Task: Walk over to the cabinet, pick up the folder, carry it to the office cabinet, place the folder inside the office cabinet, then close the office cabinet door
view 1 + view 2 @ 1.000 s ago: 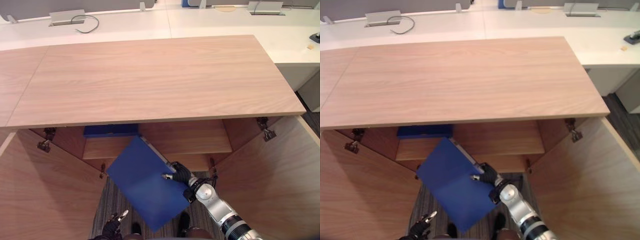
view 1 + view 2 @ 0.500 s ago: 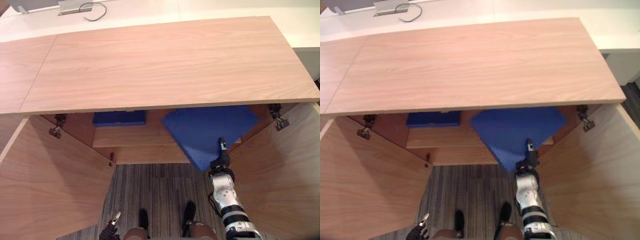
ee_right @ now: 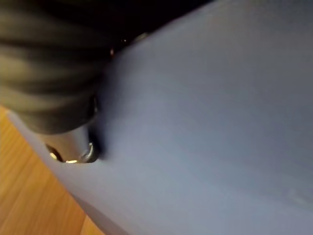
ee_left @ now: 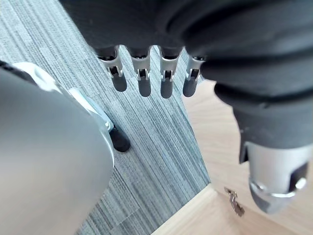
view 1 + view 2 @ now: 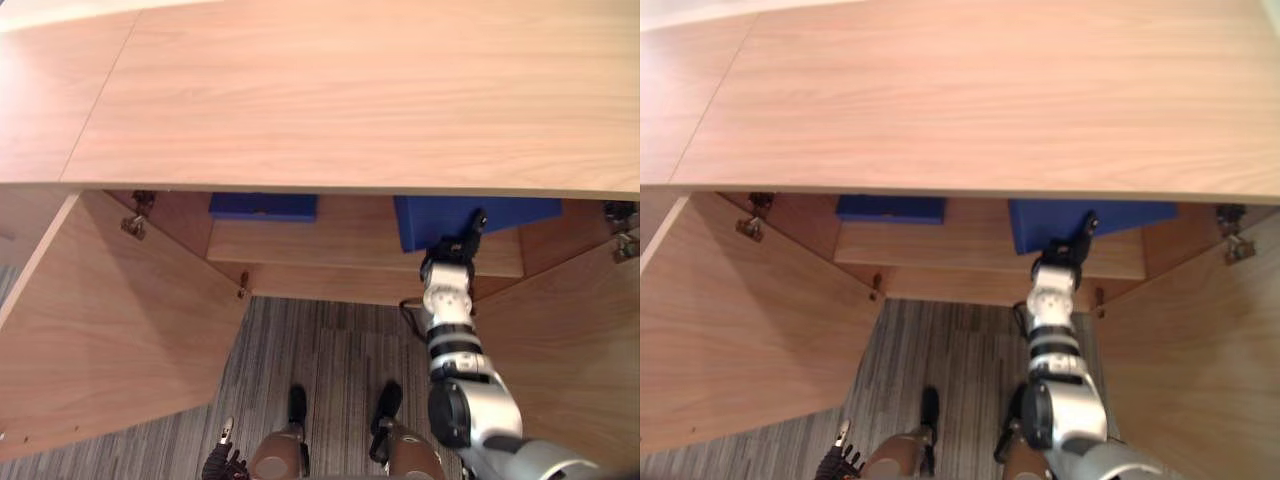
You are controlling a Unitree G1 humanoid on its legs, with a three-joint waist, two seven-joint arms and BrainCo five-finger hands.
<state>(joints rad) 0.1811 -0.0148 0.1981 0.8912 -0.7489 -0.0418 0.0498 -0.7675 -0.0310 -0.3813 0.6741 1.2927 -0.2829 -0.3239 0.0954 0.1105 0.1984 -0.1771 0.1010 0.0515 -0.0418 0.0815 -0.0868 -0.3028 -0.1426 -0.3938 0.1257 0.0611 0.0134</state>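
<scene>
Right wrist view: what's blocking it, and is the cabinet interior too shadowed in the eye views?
Right wrist view: the blue folder sits close against the camera, pinched by the right robot hand. Left eye view: the cabinet top shades the shelf, yet the folder and a second blue item can be made out.

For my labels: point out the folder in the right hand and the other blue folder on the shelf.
folder (image 5: 425, 222): left eye view, its left part.
other blue folder (image 5: 262, 206): left eye view, middle of visible strip.
</scene>
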